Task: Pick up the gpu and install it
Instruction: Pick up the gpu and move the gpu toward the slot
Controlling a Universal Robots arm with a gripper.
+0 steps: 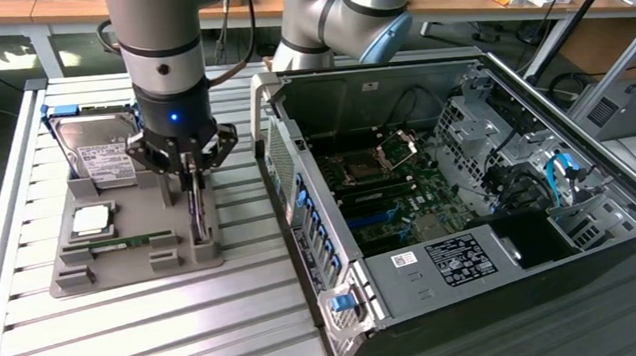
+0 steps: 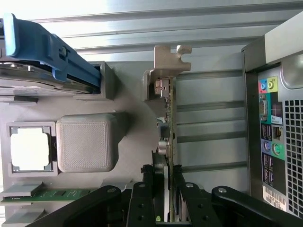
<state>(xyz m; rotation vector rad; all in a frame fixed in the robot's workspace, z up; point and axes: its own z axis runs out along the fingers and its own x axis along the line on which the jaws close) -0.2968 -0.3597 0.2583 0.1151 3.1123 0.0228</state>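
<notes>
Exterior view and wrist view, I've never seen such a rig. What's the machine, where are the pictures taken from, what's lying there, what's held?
The machine is a grey robot arm with a black gripper. The exterior view comes from a camera off the arm; the wrist view from one on the wrist. On the slatted metal table a grey plastic tray holds a silver hard drive, a green memory stick and a thin dark graphics card standing on edge, beside an open computer case. The gripper grips that card.

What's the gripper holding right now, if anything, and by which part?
The gripper grips the gpu by its upper long edge, away from the bracket end; the card stands in the gray holder.
</notes>
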